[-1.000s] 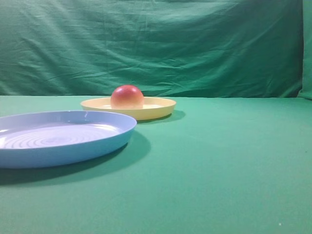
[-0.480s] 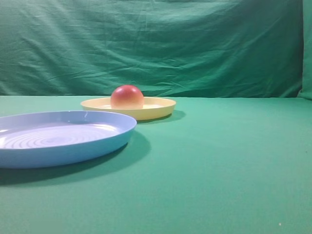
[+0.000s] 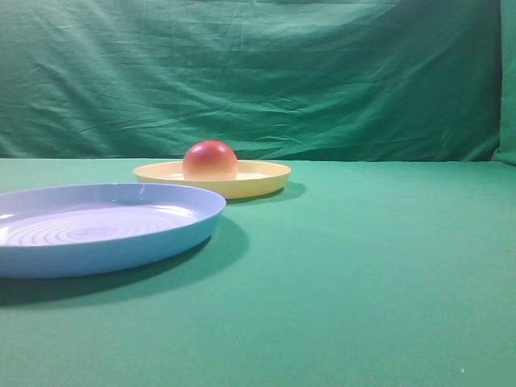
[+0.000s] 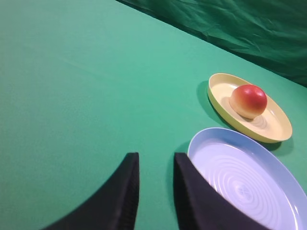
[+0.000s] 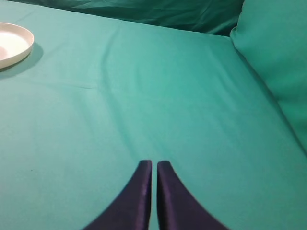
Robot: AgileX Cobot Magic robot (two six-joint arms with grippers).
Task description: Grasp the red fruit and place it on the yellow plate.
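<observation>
The red fruit rests on the pale yellow plate at mid-left of the exterior view; the left wrist view shows the fruit inside the plate too. My left gripper hovers well short of it, beside the blue plate, its black fingers apart with nothing between them. My right gripper is shut and empty over bare cloth, far to the right of the yellow plate's edge. No arm shows in the exterior view.
A larger light blue plate with concentric rings lies in front of the yellow one, also in the left wrist view. Green cloth covers the table and hangs as a backdrop. A raised cloth fold stands at the right.
</observation>
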